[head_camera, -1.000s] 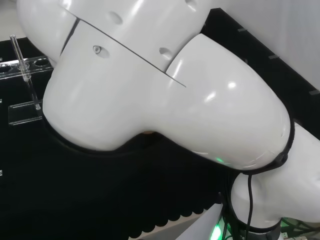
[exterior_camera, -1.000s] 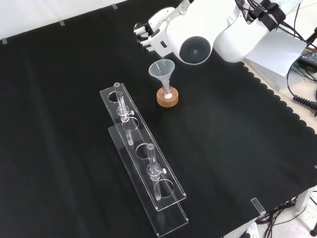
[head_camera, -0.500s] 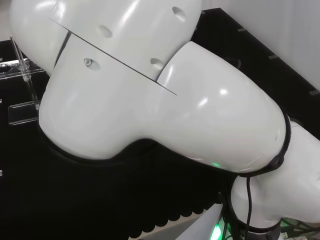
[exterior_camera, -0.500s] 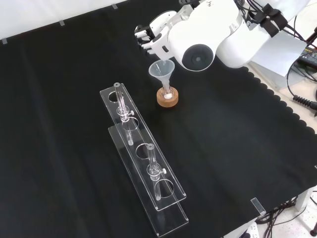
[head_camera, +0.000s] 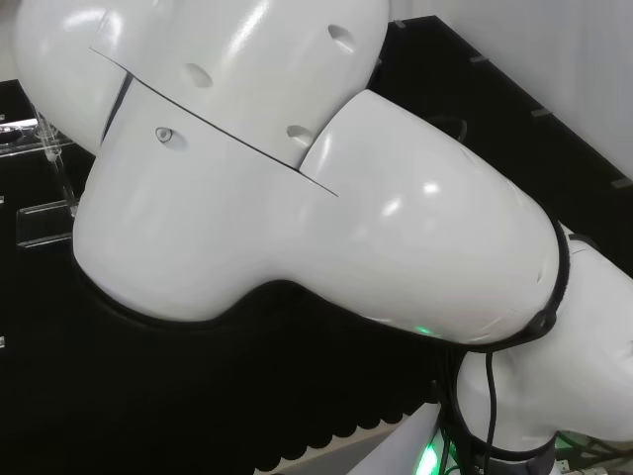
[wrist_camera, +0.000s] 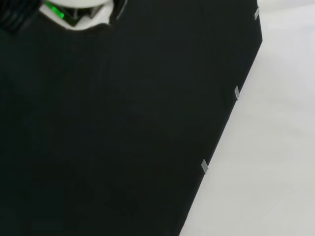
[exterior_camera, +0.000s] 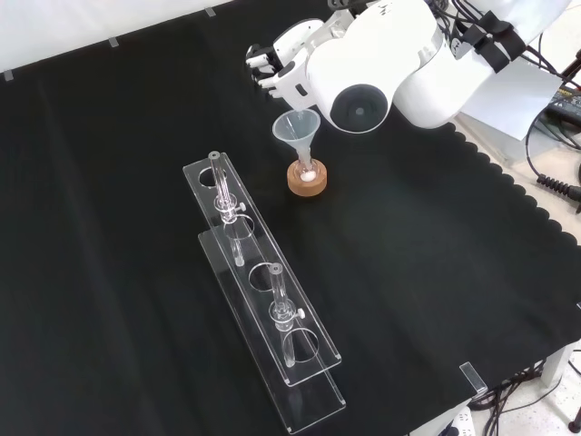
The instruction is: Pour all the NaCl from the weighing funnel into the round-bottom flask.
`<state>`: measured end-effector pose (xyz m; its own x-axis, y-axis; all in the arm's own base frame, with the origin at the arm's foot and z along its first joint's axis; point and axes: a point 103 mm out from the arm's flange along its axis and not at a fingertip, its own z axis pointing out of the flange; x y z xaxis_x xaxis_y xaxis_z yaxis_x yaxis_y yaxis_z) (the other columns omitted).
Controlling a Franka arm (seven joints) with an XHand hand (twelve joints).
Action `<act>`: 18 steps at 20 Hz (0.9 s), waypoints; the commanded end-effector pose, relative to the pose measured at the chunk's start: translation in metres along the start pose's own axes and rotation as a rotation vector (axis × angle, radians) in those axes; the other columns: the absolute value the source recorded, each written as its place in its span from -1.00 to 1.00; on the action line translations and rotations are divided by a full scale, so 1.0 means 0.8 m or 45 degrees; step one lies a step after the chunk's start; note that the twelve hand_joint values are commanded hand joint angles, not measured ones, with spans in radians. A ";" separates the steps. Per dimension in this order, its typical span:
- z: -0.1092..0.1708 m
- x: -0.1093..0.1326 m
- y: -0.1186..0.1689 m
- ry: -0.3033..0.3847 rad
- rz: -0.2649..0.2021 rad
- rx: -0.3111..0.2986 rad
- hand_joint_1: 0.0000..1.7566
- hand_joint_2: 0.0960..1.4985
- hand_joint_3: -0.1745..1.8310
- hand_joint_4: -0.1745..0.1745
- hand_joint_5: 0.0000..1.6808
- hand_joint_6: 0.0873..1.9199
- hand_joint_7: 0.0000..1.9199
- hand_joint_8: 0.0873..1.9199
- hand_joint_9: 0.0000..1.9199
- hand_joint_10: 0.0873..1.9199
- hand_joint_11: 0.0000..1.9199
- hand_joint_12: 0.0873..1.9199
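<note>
my hand point(exterior_camera: 277, 65) up behind the funnel point(exterior_camera: 297, 133) on the flask point(exterior_camera: 308, 172), fingers curled, whether they hold anything unclear

No writing, labels, numbers or signs can be read on anything here, in the head, front or wrist view.

A laboratory robot bench

A tabletop point(exterior_camera: 109, 227) draped in black cloth carries chemistry glassware: a clear rack point(exterior_camera: 263, 300) holding glass tubes, a funnel point(exterior_camera: 297, 130) set in a flask on a cork ring point(exterior_camera: 307, 181) (a stand), with a white robot arm point(exterior_camera: 390, 54) and loose cables point(exterior_camera: 549, 177) at the edge.
</note>
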<state>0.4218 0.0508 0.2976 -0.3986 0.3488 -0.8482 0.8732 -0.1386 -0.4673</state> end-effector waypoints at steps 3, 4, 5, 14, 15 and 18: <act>0.005 -0.003 0.001 0.057 0.009 -0.007 0.24 -0.20 -0.06 1.00 0.36 -0.06 -0.25 -0.36 0.06 -0.69 -0.25 0.10; 0.007 -0.003 0.002 0.069 0.009 -0.009 0.24 -0.20 -0.06 1.00 0.36 -0.06 -0.25 -0.36 0.06 -0.69 -0.25 0.10; 0.007 -0.004 0.002 0.080 0.008 -0.014 0.24 -0.20 -0.06 1.00 0.36 -0.06 -0.26 -0.36 0.06 -0.69 -0.25 0.10; 0.020 -0.010 0.009 0.205 0.004 -0.060 0.24 -0.20 -0.06 1.00 0.36 -0.06 -0.26 -0.36 0.06 -0.69 -0.25 0.10; 0.022 -0.011 0.010 0.223 0.004 -0.065 0.24 -0.20 -0.06 1.00 0.36 -0.06 -0.26 -0.36 0.06 -0.69 -0.25 0.10; 0.027 -0.013 0.013 0.277 0.001 -0.074 0.24 -0.20 -0.06 1.00 0.36 -0.06 -0.26 -0.36 0.06 -0.69 -0.25 0.10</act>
<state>0.4272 0.0314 0.2984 -0.3430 0.4977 -0.7966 0.8890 -0.1018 -0.4464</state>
